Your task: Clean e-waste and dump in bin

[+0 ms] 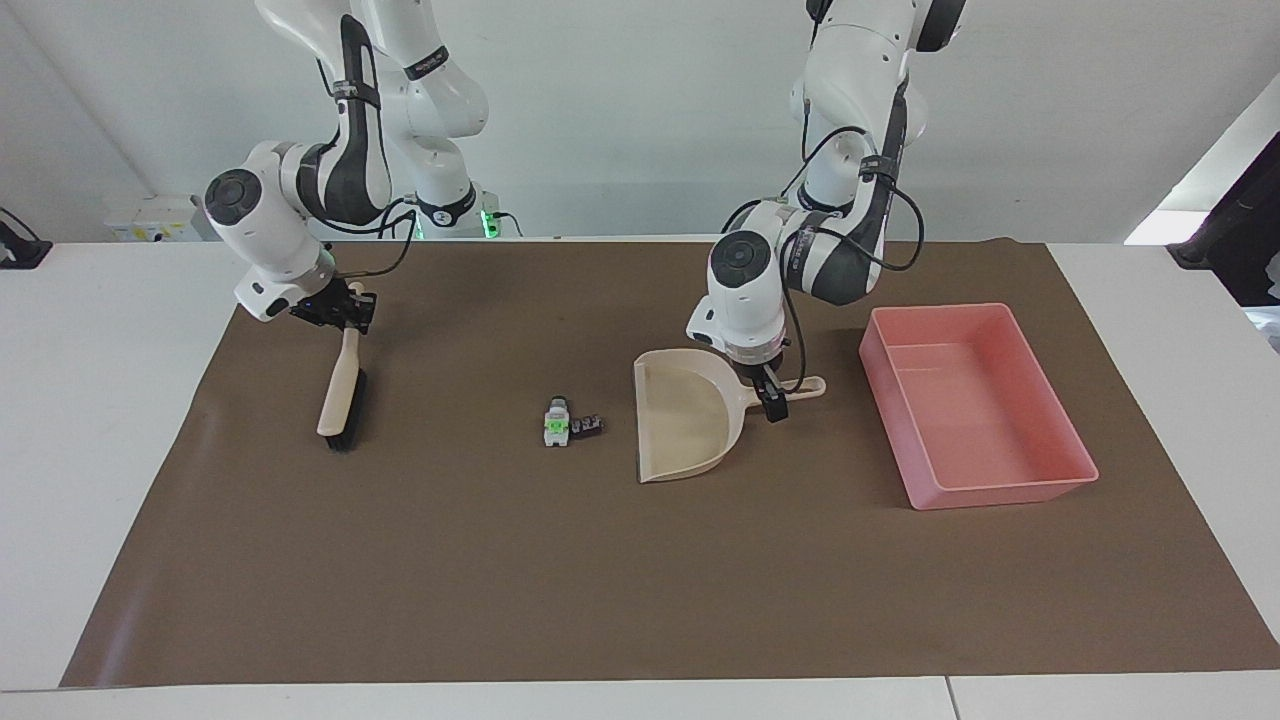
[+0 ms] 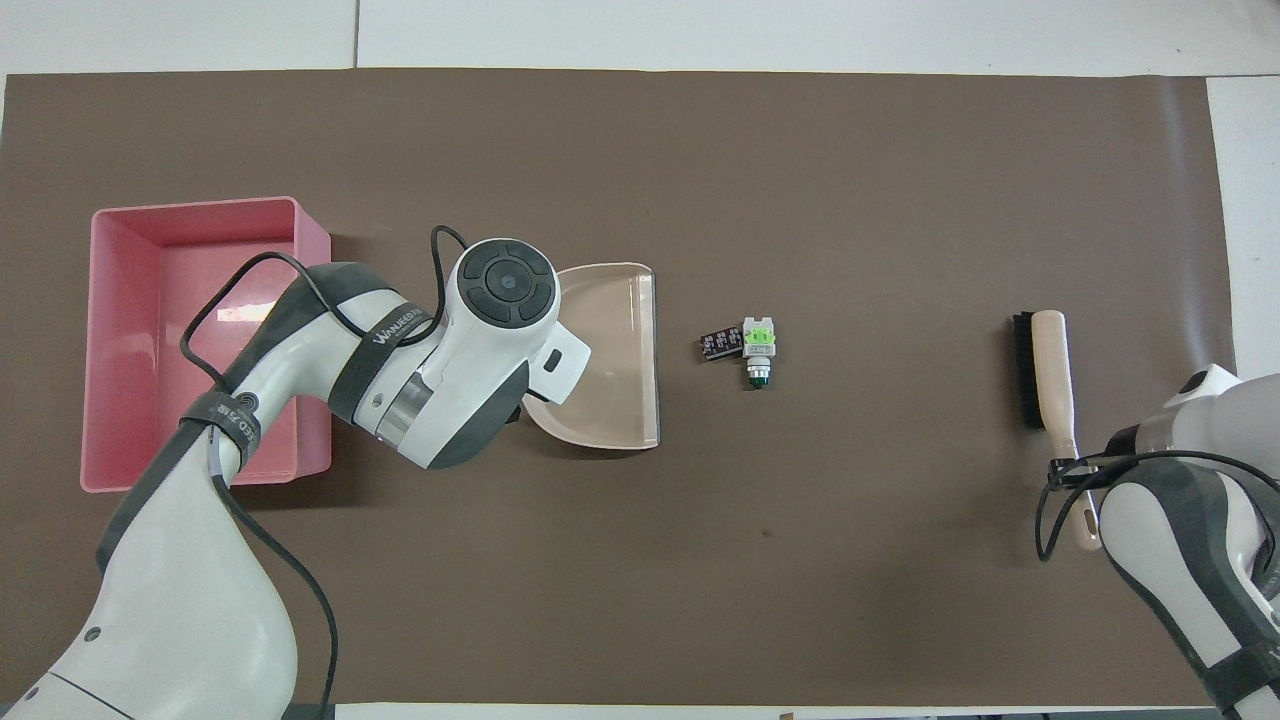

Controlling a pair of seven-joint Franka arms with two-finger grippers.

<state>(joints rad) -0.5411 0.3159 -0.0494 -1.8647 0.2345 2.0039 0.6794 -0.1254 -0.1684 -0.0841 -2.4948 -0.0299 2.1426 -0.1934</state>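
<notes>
Right pincer (image 1: 345,312) clamped, left pincer (image 1: 771,400) lowered, spread

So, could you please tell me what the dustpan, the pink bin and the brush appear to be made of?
The dustpan looks like smooth beige moulded plastic, with a soft sheen inside its scoop. The bin seems to be glossy pink plastic, with thin walls that catch highlights. The brush has a pale beige handle, plastic or possibly light wood, and dark bristles, probably synthetic.
</notes>
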